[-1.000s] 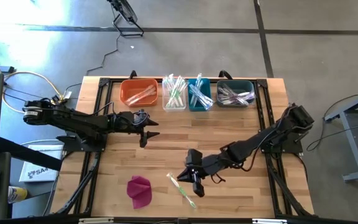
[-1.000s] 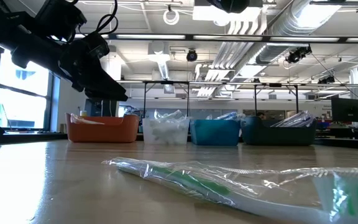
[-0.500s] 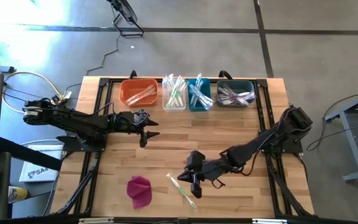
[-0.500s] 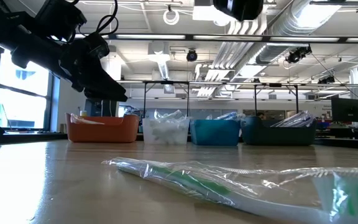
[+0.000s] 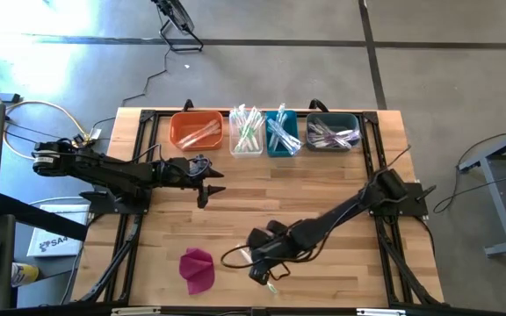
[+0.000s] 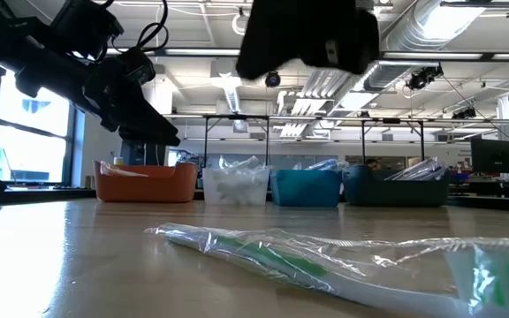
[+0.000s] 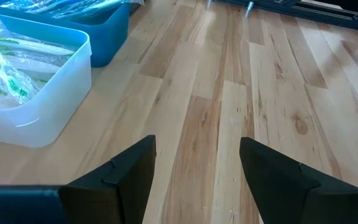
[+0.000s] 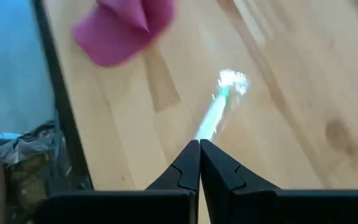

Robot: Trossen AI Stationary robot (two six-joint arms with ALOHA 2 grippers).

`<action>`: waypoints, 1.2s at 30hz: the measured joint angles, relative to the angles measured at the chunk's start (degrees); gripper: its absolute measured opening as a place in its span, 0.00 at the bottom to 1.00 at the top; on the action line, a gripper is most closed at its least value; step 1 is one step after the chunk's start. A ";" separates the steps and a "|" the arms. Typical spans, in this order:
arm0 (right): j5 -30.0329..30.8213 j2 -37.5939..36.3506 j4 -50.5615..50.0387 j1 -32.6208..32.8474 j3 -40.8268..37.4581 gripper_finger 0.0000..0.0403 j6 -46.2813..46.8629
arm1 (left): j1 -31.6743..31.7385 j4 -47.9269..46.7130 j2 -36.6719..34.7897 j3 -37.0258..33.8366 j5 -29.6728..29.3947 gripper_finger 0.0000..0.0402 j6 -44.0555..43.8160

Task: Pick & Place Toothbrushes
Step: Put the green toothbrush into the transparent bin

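Reaching over the worktop (image 5: 323, 189) from its left side, the left claw (image 5: 205, 184) hangs in front of the orange bin (image 5: 195, 131), fingers spread and empty, exactly where it was a second ago. Left of the bottom centre lies the magenta cloth lump (image 5: 197, 268), unmoved. Just right of it the right claw (image 5: 259, 268) has turned and dropped nearer the worktop since a second ago. It now sits over the loose green-handled toothbrush (image 6: 272, 252), and its fingers have clenched tight with nothing between them. In the right wrist view the brush lies just beyond the fingertips (image 8: 199, 149). Along the far edge stand the clear bin (image 5: 246, 133), teal bin (image 5: 281, 133) and dark bin (image 5: 332, 132), all holding wrapped toothbrushes.

From above, the arm covers most of the loose brush; only its two ends peek out. In the low view the right arm is a dark blur at the top.
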 joint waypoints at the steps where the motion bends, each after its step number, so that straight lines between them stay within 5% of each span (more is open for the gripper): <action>1: -1.31 0.76 -0.34 -0.07 0.20 0.01 1.08 | 0.00 -0.08 0.00 0.00 0.00 0.57 0.00; 9: -12.49 3.84 3.25 -1.34 0.28 0.01 2.59 | 0.00 -0.68 0.00 0.00 0.02 0.57 -0.94; 15: -11.58 3.85 2.90 -1.55 0.28 0.08 -1.61 | 0.00 -1.15 0.00 0.02 0.02 0.57 -1.27; 26: -5.34 3.90 2.79 -1.55 0.23 0.42 -3.46 | 0.00 -2.26 0.02 0.02 0.02 0.57 -1.29; 36: -4.80 3.96 2.85 -1.53 0.17 0.46 -3.47 | 0.00 -2.39 0.02 0.02 0.02 0.57 -1.29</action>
